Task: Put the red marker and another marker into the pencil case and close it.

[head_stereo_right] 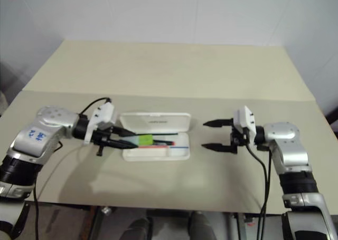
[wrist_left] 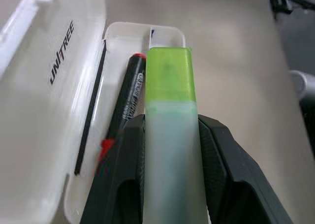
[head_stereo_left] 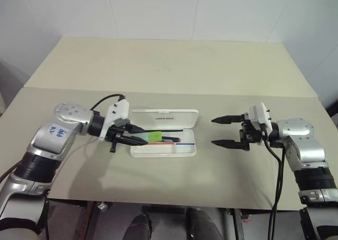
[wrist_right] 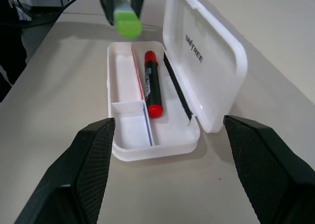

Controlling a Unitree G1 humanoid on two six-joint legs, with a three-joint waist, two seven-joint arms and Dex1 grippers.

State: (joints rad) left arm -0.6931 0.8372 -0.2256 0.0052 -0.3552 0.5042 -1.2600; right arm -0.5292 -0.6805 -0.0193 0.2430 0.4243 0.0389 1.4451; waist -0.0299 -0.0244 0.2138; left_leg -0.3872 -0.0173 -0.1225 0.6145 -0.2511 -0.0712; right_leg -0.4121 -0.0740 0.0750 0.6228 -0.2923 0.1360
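Plastic, light and stiff, is judged for the stubby pale-green marker with lime cap, clenched mid-barrel by the left gripper above the open white hard-plastic pencil case, where the red-capped black marker lies. The right gripper is held spread, empty.

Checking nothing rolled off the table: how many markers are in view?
2. The red marker lies inside the open pencil case. The green marker is held in the left gripper over the case's end. Nothing seems hidden.
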